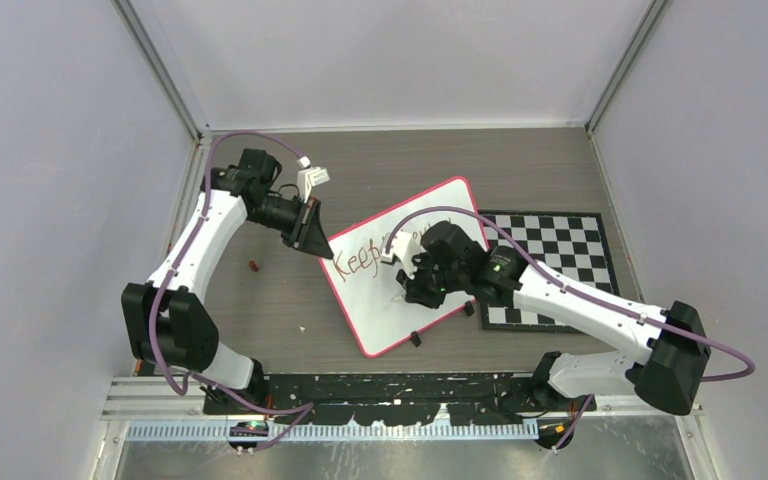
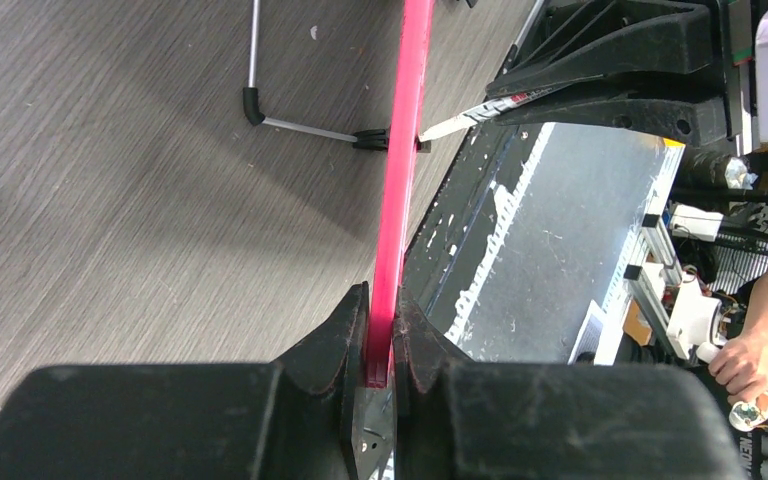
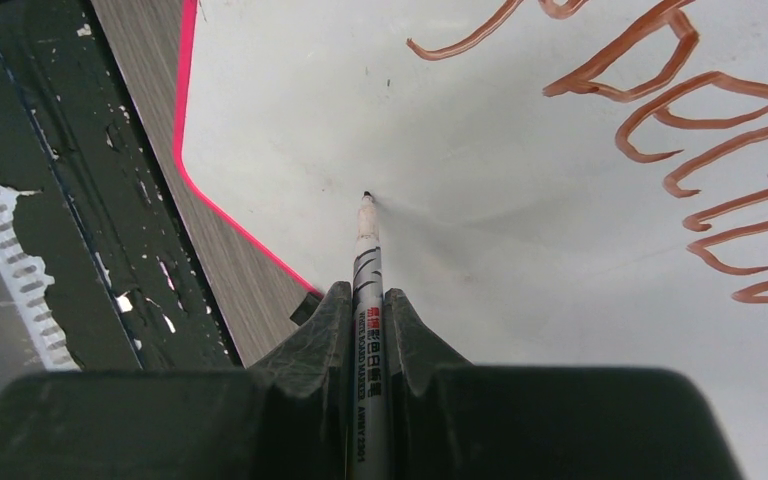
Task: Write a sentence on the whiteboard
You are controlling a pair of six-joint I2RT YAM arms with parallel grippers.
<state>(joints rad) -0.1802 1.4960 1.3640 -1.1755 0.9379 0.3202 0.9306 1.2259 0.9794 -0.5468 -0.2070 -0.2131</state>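
The whiteboard [image 1: 380, 305] lies tilted on the table, with a red-pink rim. Brownish-red words of the sentence [image 1: 360, 262] run along its upper part, starting with "Keep"; my right arm covers the rest. My left gripper [image 1: 326, 252] is shut on the board's left rim [image 2: 400, 180], which runs up from between the jaws of that gripper [image 2: 380, 325]. My right gripper [image 3: 367, 300] is shut on a whiteboard marker [image 3: 367, 255]. The marker's tip [image 3: 366, 196] rests on blank white surface [image 3: 480, 230] below the written letters [image 3: 680, 110].
A black-and-white checkered board [image 1: 560, 250] lies to the right, partly under the whiteboard. A small red object [image 1: 253, 265] sits on the table to the left. A thin metal leg [image 2: 300, 125] shows beside the rim. The black base rail [image 1: 390, 385] runs along the near edge.
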